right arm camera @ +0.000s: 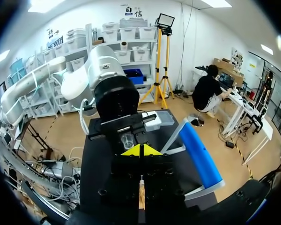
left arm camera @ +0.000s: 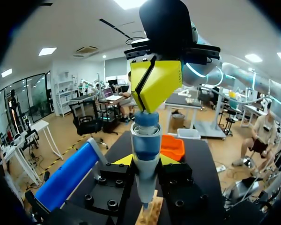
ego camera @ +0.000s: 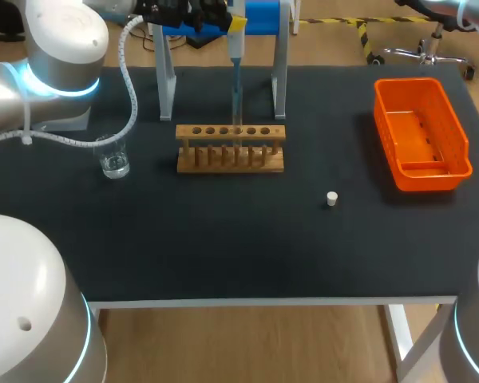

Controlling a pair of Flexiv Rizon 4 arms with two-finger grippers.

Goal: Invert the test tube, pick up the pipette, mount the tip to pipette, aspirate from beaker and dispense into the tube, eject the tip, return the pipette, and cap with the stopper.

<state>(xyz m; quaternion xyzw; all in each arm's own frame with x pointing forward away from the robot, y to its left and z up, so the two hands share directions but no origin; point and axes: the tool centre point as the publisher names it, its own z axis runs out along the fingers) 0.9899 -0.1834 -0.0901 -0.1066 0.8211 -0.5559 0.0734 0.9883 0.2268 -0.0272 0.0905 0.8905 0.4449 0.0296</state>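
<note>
Left gripper [left arm camera: 146,160] clamps the pipette [ego camera: 235,52] at top centre, tip down over the rack [ego camera: 231,148]. Right gripper [right arm camera: 140,150] is pinched closed atop it (dispensing, I'd judge). Remaining: eject tip, return pipette, fit stopper [ego camera: 331,199], lying right of centre.

We see the blue pipette [ego camera: 235,49] standing upright at the far middle of the table. Its slim tip [ego camera: 236,104] points down at a hole in the wooden rack [ego camera: 230,150]. The clear beaker [ego camera: 113,158] stands upright to the rack's left. The small white stopper [ego camera: 332,199] sits nearer and to the right, well apart.
</note>
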